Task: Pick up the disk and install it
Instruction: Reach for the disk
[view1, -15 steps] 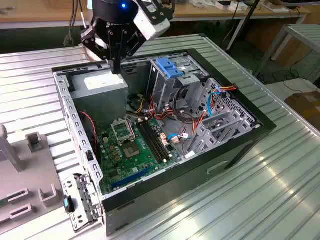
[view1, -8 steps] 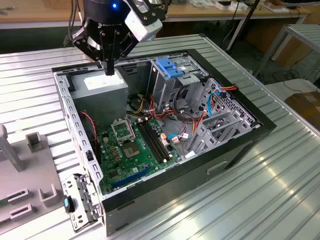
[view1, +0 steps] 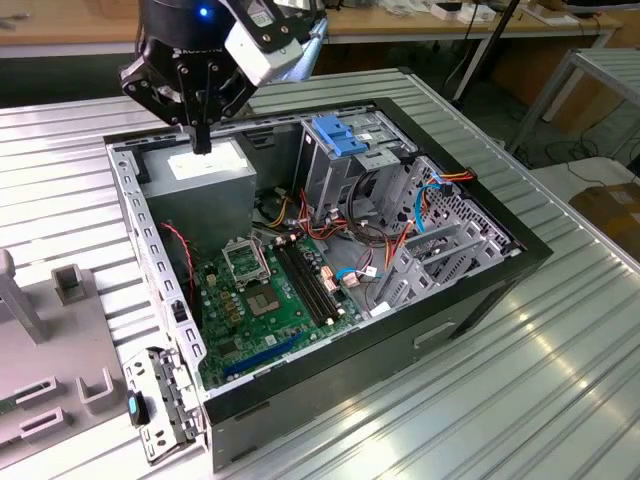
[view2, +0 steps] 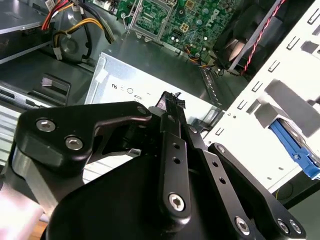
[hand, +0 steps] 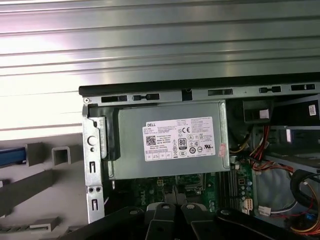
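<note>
Gripper (view1: 201, 146) closed on nothing | exterior view: above power supply (view1: 200, 178); second wrist view: disk (view2: 295, 148) outside case (view2: 280, 75)

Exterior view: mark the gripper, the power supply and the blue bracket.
gripper (view1: 202, 147), exterior view, between its fingertips, just over the power supply.
power supply (view1: 205, 198), exterior view, on its grey side below the white sticker.
blue bracket (view1: 344, 135), exterior view, on its top face, atop the drive cage.
</note>
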